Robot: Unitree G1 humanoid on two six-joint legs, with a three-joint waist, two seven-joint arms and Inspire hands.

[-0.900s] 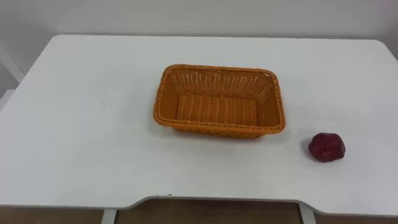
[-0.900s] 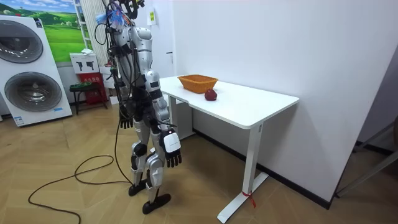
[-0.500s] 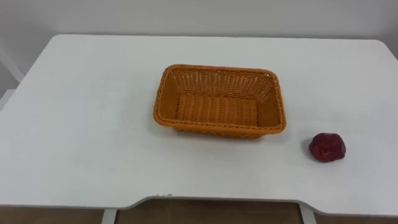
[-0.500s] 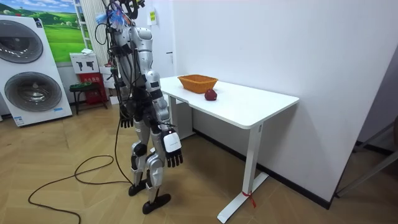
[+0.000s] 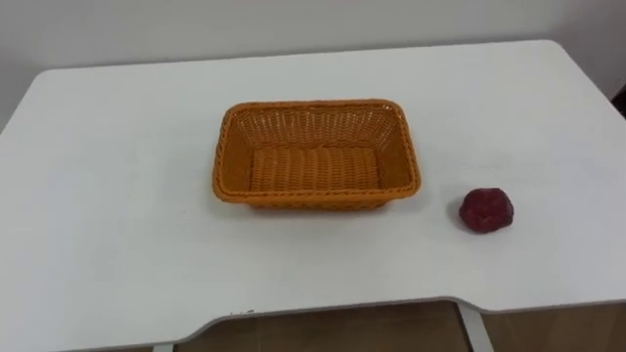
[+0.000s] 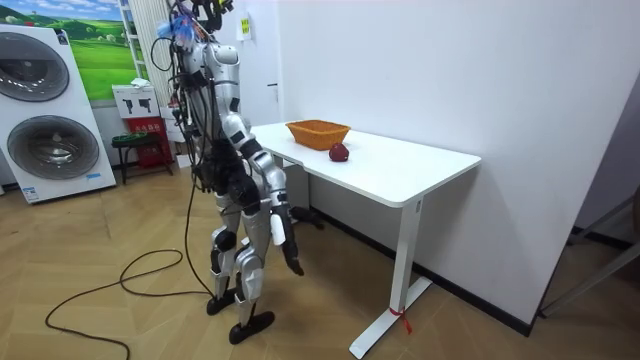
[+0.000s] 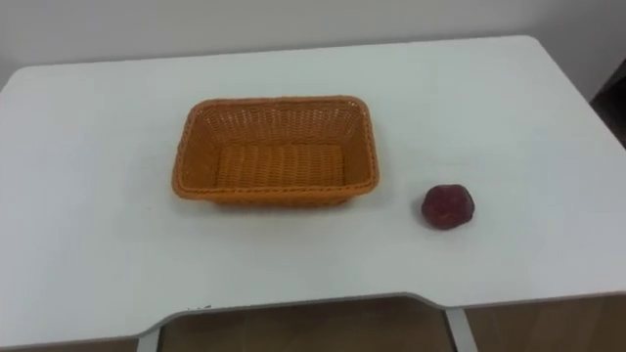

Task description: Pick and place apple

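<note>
The dark red apple [image 5: 486, 209] lay on the white counter [image 5: 117, 225] to the right of the orange wicker basket [image 5: 315, 154], apart from it, while the right robot hand [image 6: 287, 245] hung low beside the counter with fingers loosely straight, and of the left robot hand [image 6: 203, 183] by the hip I could not tell.

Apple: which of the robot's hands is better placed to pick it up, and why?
Right. The apple lies on the table right of the basket, on the robot's right side, so the right hand looks nearer.
</note>
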